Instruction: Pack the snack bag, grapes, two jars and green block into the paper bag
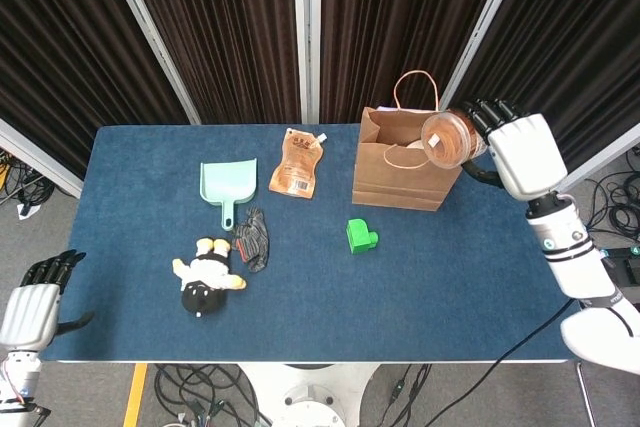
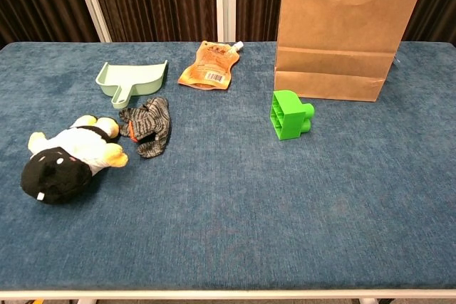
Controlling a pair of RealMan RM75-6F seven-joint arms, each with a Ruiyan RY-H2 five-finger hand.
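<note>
Holding the jar [image 1: 446,139] on its side over the paper bag [image 1: 408,167] mouth, my right hand [image 1: 520,152] gripped it there so it could drop straight in. Green block [image 1: 360,237] and snack bag [image 1: 296,163] lay on the table [image 1: 450,257]; left hand [image 1: 28,309] hung off the edge, fingers loosely apart, holding nothing.

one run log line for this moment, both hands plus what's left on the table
right robot hand: holds jar over paper bag | left robot hand: open, idle off table edge | unpacked: snack bag, green block

Head view high, looking down over whole table [image 1: 140,287]; chest view low, near, level; both share tabletop
</note>
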